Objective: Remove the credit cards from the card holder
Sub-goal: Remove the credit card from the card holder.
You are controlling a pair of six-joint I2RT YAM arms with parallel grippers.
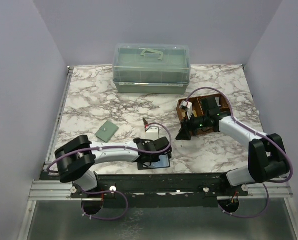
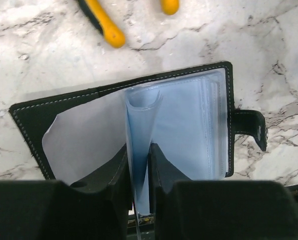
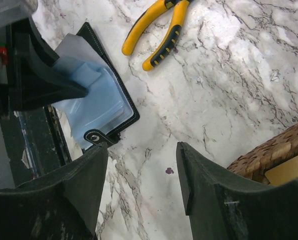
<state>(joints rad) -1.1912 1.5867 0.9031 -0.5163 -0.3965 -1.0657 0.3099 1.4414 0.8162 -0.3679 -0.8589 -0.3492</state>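
The left gripper [image 2: 138,157] had its jaws pressed together on an upright plastic sleeve [image 2: 139,115] of the card holder [image 2: 34,117], one finger on each face of that blue-tinted leaf; whether a card sat inside the sleeve I could not tell. The holder itself lay open and flat on the marble table [image 1: 89,100], at the near edge just in front of the left arm, its snap tab sticking out to one side. A pale grey plastic sleeve lay on the holder's other half, within the black cover as far as I could see. The right gripper [image 3: 141,150] hung over bare marble just beside the snap tab, jaws apart, nothing between them. Further out were yellow-handled pliers [image 3: 154,35] near the holder, a sage-green wallet [image 1: 106,131] to the left, a wicker basket [image 1: 204,115] by the right arm, and a lidded green box [image 1: 151,67] at the back. By my reckoning the job was at an early stage; the holder was opened and a leaf gripped, yet no card lay on the table clear of it, so all the pulling-out was left to do.
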